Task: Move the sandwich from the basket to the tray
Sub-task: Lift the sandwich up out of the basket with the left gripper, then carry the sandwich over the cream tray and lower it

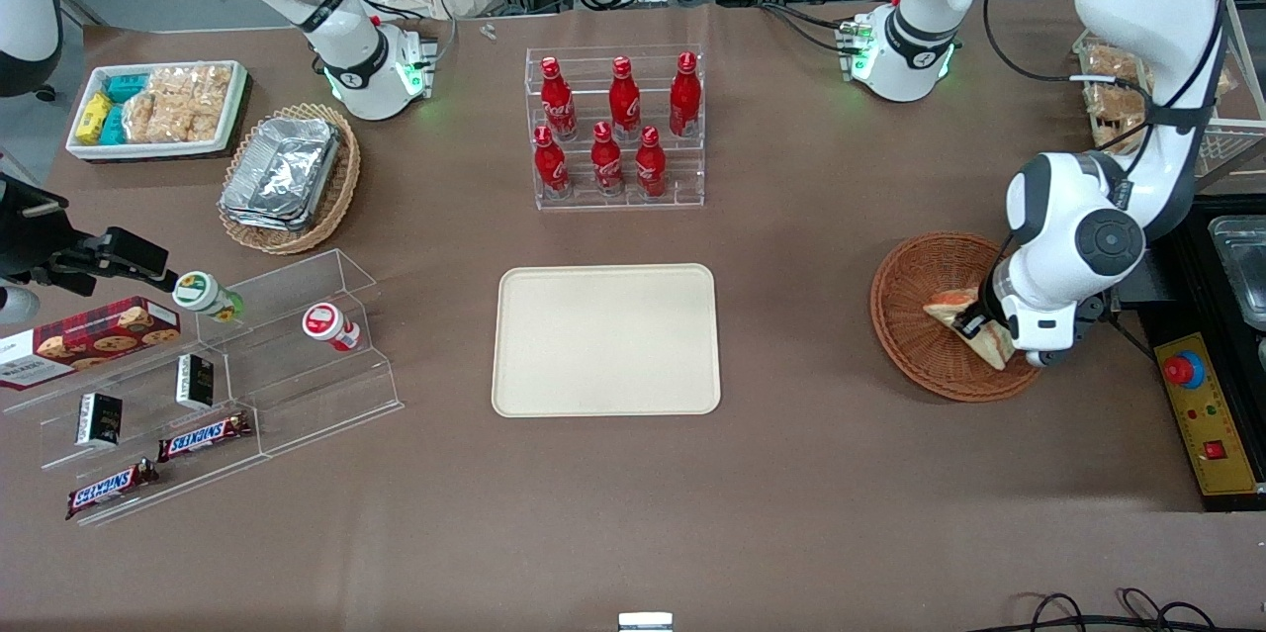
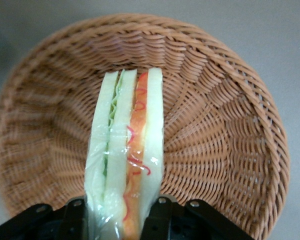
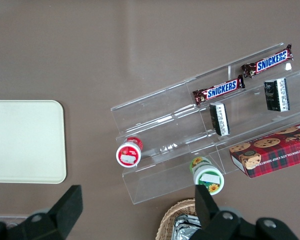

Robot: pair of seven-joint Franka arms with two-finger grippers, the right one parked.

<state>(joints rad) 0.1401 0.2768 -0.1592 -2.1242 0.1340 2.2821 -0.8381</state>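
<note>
The gripper (image 2: 119, 212) is over the basket (image 1: 915, 274), its 2 fingers (image 2: 75, 215) clamped on the sandwich (image 2: 127, 150), which stands on edge with its long axis running straight away from the gripper.

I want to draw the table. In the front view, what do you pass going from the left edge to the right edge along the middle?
Clear snack shelf → tray → basket → sandwich → gripper, its jaws shut on the sandwich.

Three cameras, one desk (image 1: 791, 316)
Front view looks down from high; left wrist view hangs close over the basket (image 2: 230, 150), pincer (image 2: 121, 212) at its edge.
</note>
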